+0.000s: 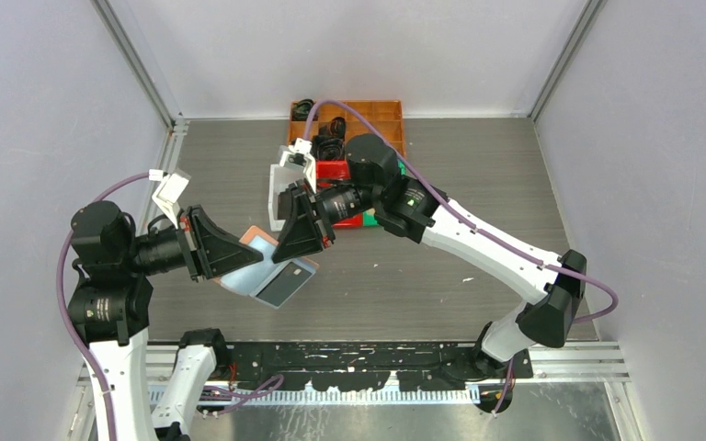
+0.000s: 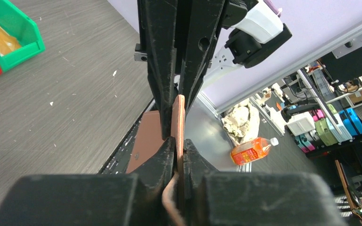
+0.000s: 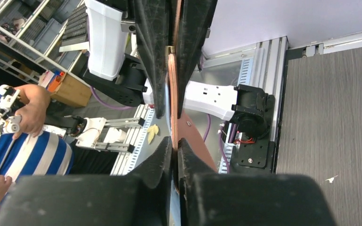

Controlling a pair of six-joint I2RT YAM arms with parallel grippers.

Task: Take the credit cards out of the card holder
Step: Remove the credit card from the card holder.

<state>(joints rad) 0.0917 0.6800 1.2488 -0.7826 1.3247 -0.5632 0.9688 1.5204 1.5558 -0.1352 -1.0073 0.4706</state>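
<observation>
Clearly, the card holder is held off the desk, clenched edge-on in the left gripper. The right gripper is closed on its opposite edge; whether a card alone is pinched cannot be told, so the whole wallet could be dragged. Only overhead is a dark grey card seen below the jaws.

We see a grey wood-grain table; at twelve o'clock on it sit an orange compartmented plastic tray and red plastic bin.
</observation>
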